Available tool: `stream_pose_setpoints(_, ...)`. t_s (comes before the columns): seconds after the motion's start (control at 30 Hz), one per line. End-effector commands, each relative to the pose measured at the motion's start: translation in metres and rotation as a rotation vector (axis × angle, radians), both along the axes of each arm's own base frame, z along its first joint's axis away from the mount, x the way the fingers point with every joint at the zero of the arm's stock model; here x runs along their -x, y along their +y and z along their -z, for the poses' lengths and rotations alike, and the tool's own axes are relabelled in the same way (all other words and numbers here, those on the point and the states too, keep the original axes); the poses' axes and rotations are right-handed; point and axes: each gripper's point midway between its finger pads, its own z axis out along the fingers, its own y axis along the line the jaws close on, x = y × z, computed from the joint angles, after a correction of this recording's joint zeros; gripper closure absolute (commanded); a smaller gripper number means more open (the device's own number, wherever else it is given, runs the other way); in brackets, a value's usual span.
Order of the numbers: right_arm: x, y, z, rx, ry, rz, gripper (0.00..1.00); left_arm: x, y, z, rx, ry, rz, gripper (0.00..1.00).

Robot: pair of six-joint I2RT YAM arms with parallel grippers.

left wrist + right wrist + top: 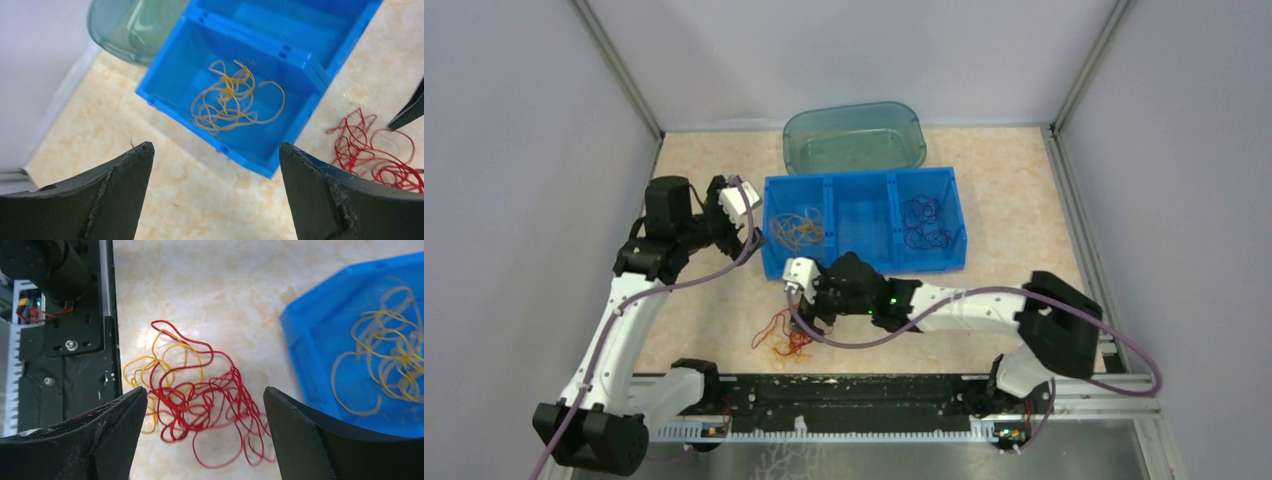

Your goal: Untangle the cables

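Observation:
A tangled clump of red and yellow cables (pixel 782 338) lies on the table in front of the blue bin (pixel 864 262). In the right wrist view the same clump (pixel 200 400) spreads below and between my fingers. My right gripper (pixel 205 392) hovers over it, open and holding nothing. Loose yellow cables (pixel 799 232) lie in the bin's left compartment, and dark purple ones (pixel 924 222) in its right compartment. My left gripper (pixel 216 150) hangs open and empty beside the bin's left end, looking at the yellow cables (pixel 232 102).
A clear teal tub (pixel 854 138) stands behind the bin. The bin's middle compartment (pixel 856 215) holds nothing. A black rail (pixel 824 395) with the arm bases runs along the near edge. Grey walls and metal posts close in both sides.

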Motion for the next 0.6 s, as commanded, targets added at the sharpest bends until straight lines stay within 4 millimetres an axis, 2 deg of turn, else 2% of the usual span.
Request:
stream_pose_setpoints(0.0, 0.004, 0.037, 0.021, 0.087, -0.060, -0.121, 0.13, 0.013, 0.006, 0.019, 0.043, 0.085, 0.012, 0.00)
stream_pose_setpoints(0.1, -0.001, 0.045, 0.056, 0.164, -0.014, -0.099, 0.19, 0.016, 0.009, 0.015, 0.054, 0.077, 0.013, 0.00)
stream_pose_setpoints(0.2, -0.012, 0.043, 0.067, 0.154, 0.025, 0.002, 0.33, 0.023, 0.009, 0.017, 0.030, 0.067, 0.061, 0.00)
stream_pose_setpoints(0.27, -0.017, 0.038, 0.065, 0.101, 0.071, 0.067, 0.47, 0.030, 0.007, 0.020, 0.012, 0.061, 0.103, 0.00)
stream_pose_setpoints(0.37, -0.034, 0.023, 0.058, 0.010, 0.142, 0.206, 0.75, 0.043, 0.001, 0.025, -0.014, 0.040, 0.192, 0.00)
stream_pose_setpoints(0.4, -0.038, 0.014, 0.059, -0.014, 0.173, 0.248, 0.80, 0.047, -0.001, 0.027, -0.020, 0.031, 0.221, 0.01)
stream_pose_setpoints(0.47, -0.046, 0.002, 0.050, -0.099, 0.222, 0.336, 0.86, 0.054, -0.003, 0.033, -0.045, 0.004, 0.283, 0.02)
stream_pose_setpoints(0.57, -0.050, -0.011, 0.042, -0.202, 0.273, 0.430, 0.87, 0.073, -0.008, 0.049, -0.064, 0.043, 0.380, 0.04)
